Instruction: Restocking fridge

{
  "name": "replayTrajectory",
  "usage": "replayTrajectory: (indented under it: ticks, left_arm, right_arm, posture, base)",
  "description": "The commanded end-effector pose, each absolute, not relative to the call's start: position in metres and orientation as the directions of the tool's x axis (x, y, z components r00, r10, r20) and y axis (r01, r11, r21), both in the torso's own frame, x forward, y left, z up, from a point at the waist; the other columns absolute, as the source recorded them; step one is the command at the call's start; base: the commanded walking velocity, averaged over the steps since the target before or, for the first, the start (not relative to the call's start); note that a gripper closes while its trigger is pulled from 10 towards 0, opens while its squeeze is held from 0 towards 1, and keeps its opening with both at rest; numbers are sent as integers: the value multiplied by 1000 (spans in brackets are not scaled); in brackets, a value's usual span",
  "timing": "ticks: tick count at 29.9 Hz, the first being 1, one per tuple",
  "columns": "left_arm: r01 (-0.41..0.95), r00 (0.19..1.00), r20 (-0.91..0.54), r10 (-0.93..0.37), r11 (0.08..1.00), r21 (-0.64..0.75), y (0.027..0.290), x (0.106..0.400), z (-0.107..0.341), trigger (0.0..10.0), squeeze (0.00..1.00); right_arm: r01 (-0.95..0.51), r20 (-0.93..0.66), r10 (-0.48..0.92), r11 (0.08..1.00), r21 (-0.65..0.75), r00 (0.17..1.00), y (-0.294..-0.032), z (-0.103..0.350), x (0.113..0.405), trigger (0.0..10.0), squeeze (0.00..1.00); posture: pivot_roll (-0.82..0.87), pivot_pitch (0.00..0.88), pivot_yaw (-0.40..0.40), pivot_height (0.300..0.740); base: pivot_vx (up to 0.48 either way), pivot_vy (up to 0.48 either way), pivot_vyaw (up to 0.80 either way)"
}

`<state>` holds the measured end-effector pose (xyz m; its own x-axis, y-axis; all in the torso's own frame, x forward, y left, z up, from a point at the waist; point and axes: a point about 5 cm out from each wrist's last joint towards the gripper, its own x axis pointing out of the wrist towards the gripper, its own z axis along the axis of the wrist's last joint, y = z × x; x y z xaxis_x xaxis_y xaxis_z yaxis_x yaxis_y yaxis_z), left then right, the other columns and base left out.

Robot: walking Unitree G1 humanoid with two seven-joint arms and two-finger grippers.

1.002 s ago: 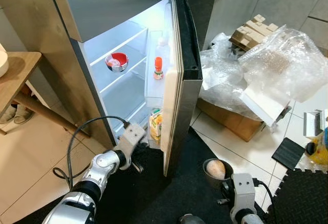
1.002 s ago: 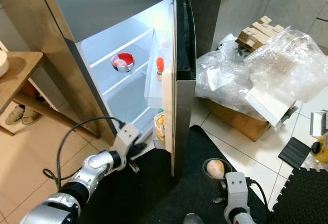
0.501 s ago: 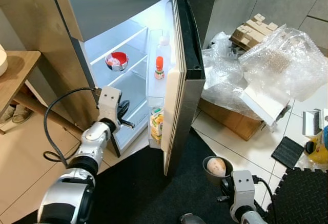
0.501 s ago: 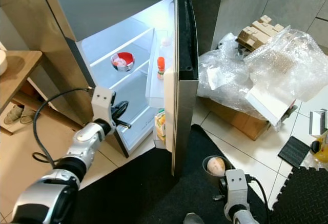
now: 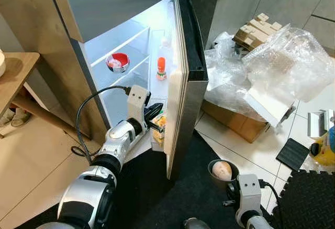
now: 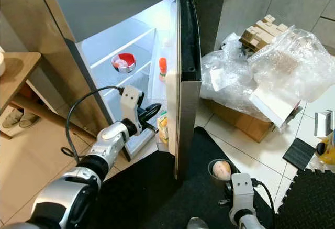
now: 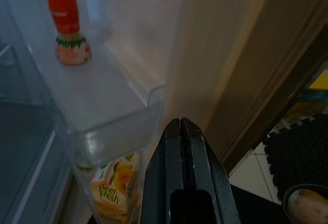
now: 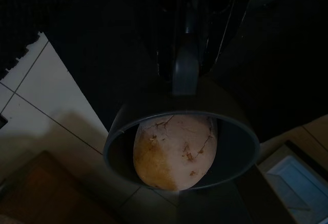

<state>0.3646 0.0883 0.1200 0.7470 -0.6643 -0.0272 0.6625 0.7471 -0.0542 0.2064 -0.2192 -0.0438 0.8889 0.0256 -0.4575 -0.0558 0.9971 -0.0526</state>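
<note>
Stainless steel clads the open fridge door (image 5: 184,77), which stands ajar with the lit white interior beside it. The left end effector (image 5: 155,109) reaches in at the door's inner side, its 2 black fingers (image 7: 185,168) pressed together with nothing between them, just above the juice carton (image 5: 159,126) that stands in the lower door bin. In the left wrist view that carton (image 7: 116,183) sits below and beside the fingertips, apart from them, and the red-capped bottle (image 7: 65,21) stands upright in the clear door bin above, farther along the door. A red bowl (image 5: 118,62) rests on a glass shelf deeper inside the fridge. The right end effector (image 5: 229,188) is low at the robot's right side, over the dark mat, clamped on the handle of a grey metal cup (image 5: 220,172); the cup holds 1 rounded tan bread roll (image 8: 175,149) with a cracked crust. The cup is well apart from the fridge door bins, lower and to the robot's right. Crumpled bubble wrap (image 5: 272,66) covers a cardboard box (image 5: 236,122) on the tiled floor beyond, and a wooden table (image 5: 15,78) stands left of the fridge.
</note>
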Motion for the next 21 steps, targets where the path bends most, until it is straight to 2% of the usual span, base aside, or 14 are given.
replayTrajectory:
  ticks: [1,15,19,21]
  left_arm:
    - [693,717,-44,-696,718,-68,78,361,115,10000,0]
    - [772,629,-44,-776,630,-87,62,354,113,10000,0]
    - [791,604,-57,-795,607,-76,49,353,114,10000,0]
    - [807,584,-48,-810,586,-78,30,351,118,10000,0]
  right_arm:
    - [-37,-464,7,998,-54,886,-223,-46,201,10000,0]
    - [-22,-461,-5,998,-53,887,-223,-47,198,10000,0]
    - [-18,-460,-8,998,-53,888,-224,-47,198,10000,0]
    - [-19,-463,-8,998,-53,886,-225,-47,197,10000,0]
  posture:
    - [-206,154,21,736]
    - [-213,157,35,736]
    - [-213,152,35,736]
    - [-205,151,28,736]
  base:
    - [0,0,0]
    - [0,0,0]
    - [0,0,0]
    - [0,0,0]
